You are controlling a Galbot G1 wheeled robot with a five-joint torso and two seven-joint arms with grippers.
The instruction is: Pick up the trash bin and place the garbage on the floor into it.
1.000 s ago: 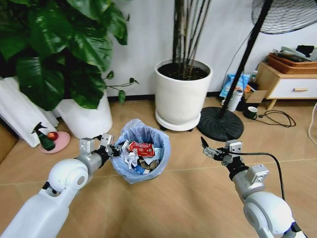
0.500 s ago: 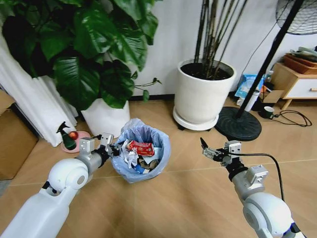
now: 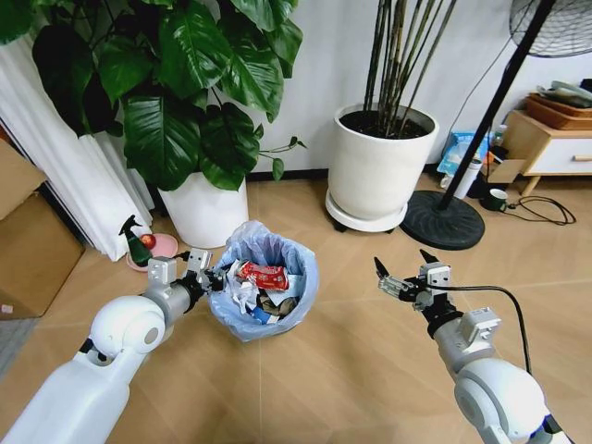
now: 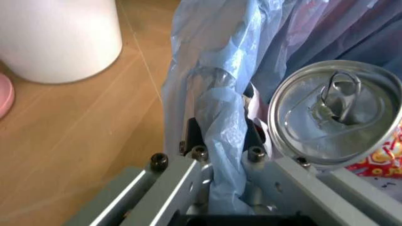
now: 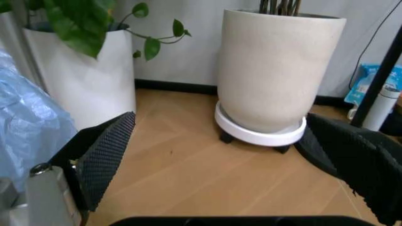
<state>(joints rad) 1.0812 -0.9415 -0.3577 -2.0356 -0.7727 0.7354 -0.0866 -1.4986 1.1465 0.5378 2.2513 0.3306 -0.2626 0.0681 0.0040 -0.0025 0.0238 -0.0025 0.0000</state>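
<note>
The trash bin [image 3: 264, 294], lined with a crinkly light-blue bag, sits in front of me, left of centre in the head view. My left gripper [image 3: 205, 275] is shut on its near-left rim. In the left wrist view the blue bag [image 4: 213, 94] is pinched between the fingers. The garbage lies inside the bin: a crushed red can [image 3: 265, 276], whose silver top [image 4: 336, 117] is seen close up, and white paper wads [image 3: 242, 296]. My right gripper [image 3: 400, 270] hangs open and empty over the floor [image 3: 342, 370], right of the bin, with its black fingertips [image 5: 107, 155] spread wide.
Behind the bin stand two big white plant pots [image 3: 381, 171] [image 3: 205, 208] and a fan base [image 3: 442, 220]. A spray bottle on a pink dish [image 3: 139, 242] and a cardboard box [image 3: 28, 240] are at the left. A wooden cabinet [image 3: 555, 153], mug [image 3: 497, 198] and cables are at the far right.
The whole head view has swung left: pots, fan and cabinet slid right, and the box came into view. Both arms and the gripped bin keep their places in the picture.
</note>
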